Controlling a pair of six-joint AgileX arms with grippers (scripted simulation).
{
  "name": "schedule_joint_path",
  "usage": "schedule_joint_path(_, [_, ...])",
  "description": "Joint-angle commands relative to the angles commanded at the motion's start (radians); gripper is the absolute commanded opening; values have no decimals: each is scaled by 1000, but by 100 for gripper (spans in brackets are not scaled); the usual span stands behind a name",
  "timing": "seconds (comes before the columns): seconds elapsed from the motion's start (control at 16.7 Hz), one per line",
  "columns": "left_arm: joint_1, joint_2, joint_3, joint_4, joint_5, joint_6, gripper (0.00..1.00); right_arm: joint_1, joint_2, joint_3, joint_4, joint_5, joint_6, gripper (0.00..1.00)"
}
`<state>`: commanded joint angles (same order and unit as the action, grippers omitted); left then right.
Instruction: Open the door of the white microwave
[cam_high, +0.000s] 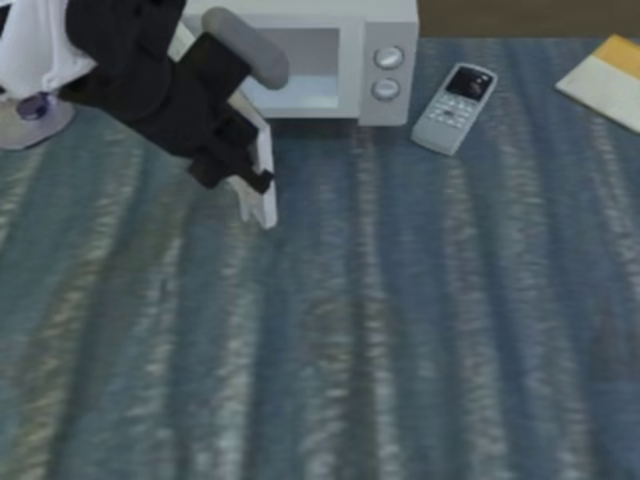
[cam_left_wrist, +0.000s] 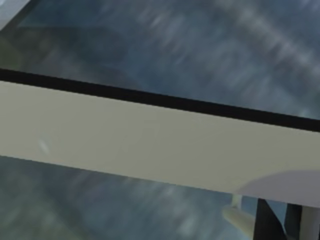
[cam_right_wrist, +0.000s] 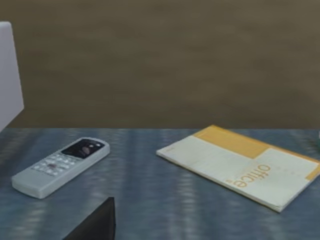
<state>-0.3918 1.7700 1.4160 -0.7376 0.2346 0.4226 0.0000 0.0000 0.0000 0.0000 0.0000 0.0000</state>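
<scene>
The white microwave (cam_high: 340, 60) stands at the far edge of the table (cam_high: 400, 330), a little left of centre in the top view. It is a boxy white-grey oven with two round silver knobs (cam_high: 388, 57) stacked on its front panel at the right. Its cavity shows as a pale, bare hollow, for the door (cam_high: 264, 180) is swung out toward the near side, hinged at the oven's left, and is seen edge-on as a narrow white slab standing upright on its hinge line. In the left wrist view the door's edge fills the frame as a broad cream band with a dark line along one side.

The left gripper (cam_high: 240, 172) sits against the door's outer end, its dark fingers either side of the slab; whether they actually clamp it cannot be told. The right gripper does not show in the top view, and only a dark corner appears in its own wrist view.

Near and right of the door, the blue-grey table lies open and wide. One grey remote control (cam_high: 455, 108) lies just right of the microwave, apart from it. One booklet (cam_high: 605, 80) marked "office" lies at the far right edge. One pale round base (cam_high: 35, 120) rests at the far left, partly under the left arm.
</scene>
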Motion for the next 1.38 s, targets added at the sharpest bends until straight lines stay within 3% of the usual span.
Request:
schedule_joint_path(0.18, [18,-10,-10,-9,22,44,0,0,0,0,0,0,0,100])
schedule_joint_path(1.38, [18,-10,-10,-9,22,44,0,0,0,0,0,0,0,100])
